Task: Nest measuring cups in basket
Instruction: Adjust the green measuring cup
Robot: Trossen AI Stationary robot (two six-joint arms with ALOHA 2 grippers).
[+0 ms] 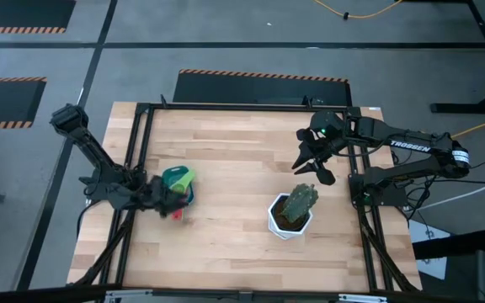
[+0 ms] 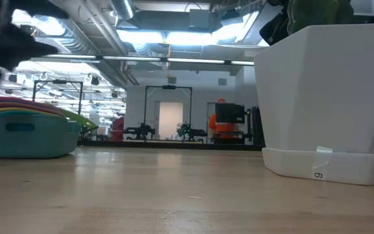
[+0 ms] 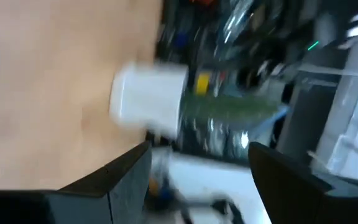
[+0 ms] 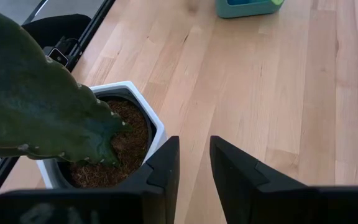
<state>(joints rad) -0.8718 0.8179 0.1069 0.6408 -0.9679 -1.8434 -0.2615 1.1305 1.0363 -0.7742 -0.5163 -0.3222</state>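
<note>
The measuring cups (image 2: 28,106) look already stacked inside the basket (image 2: 28,136) near the surface's left edge, so little seems left, with the left pincer (image 1: 168,202) spread apart beside it and the right pincer (image 4: 194,163) narrowly apart, empty, above the plant pot (image 1: 286,220).

- In the left wrist view everything is smeared: the white pot (image 3: 148,99) is only a pale block.
- From above, the left pincer (image 1: 173,202) covers part of the teal basket (image 1: 178,180); the measuring cups (image 1: 183,179) in it cannot be counted.
- In the low view the picture's edge crops the pot's right side.
</note>
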